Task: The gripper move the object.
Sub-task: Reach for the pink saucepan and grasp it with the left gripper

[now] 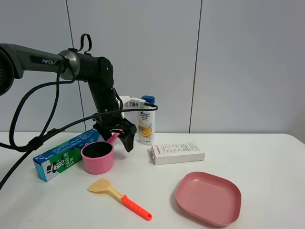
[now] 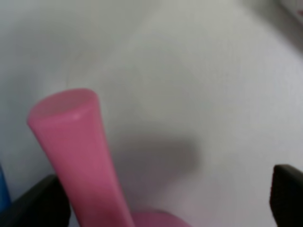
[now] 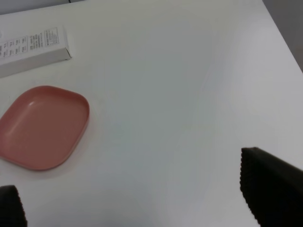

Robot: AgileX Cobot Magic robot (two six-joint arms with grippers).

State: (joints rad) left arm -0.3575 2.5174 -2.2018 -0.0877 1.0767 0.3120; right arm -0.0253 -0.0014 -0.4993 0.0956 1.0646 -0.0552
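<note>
The pink toy saucepan (image 1: 97, 157) with a dark inside stands on the white table (image 1: 267, 157), left of the middle. Its straight handle (image 1: 113, 138) points back and to the right. My left gripper (image 1: 116, 140) is open and straddles the handle, with the jaws wide apart. In the left wrist view the handle (image 2: 80, 151) rises close to one black finger (image 2: 40, 205), and the other finger is far off it. My right gripper (image 3: 142, 203) is open and empty above bare table. It is out of the exterior high view.
A blue-green toothpaste box (image 1: 64, 155) lies just left of the pan. A yellow spatula with an orange handle (image 1: 119, 195) lies in front. A white box (image 1: 177, 152), a bottle (image 1: 146, 121) and a flat pink plate (image 1: 208, 198) are to the right.
</note>
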